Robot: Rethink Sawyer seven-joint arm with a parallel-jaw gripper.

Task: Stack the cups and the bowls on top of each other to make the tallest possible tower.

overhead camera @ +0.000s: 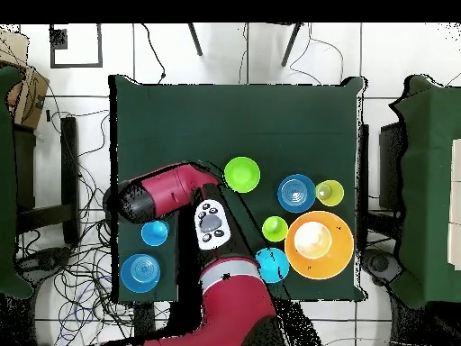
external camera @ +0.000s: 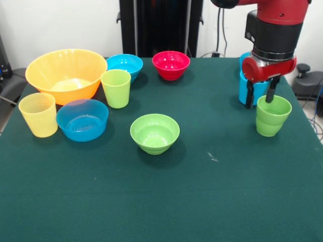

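Note:
My gripper [external camera: 260, 97] is open and hangs at the table's right side in the front view. One finger sits over the mouth of the green stepped cup [external camera: 272, 117], the other outside it to the left and in front of the sky blue cup [external camera: 258, 89]. It holds nothing. The small green bowl [external camera: 155, 133] stands alone mid-table. The yellow-green cup [external camera: 116, 88], pale yellow cup [external camera: 38, 114], wide shallow blue bowl [external camera: 82, 119], large yellow-orange bowl [external camera: 65, 73], small blue bowl [external camera: 124, 64] and red bowl [external camera: 171, 64] stand at the left and back. Nothing is stacked. In the overhead view the arm hides the green cup.
In the overhead view the sky blue cup [overhead camera: 154, 232] shows beside the arm's head [overhead camera: 135, 200], with another blue round piece [overhead camera: 141, 270] nearer the robot's base. The table's edge [external camera: 303, 108] lies close to the green cup. Dark green cloth covers the table.

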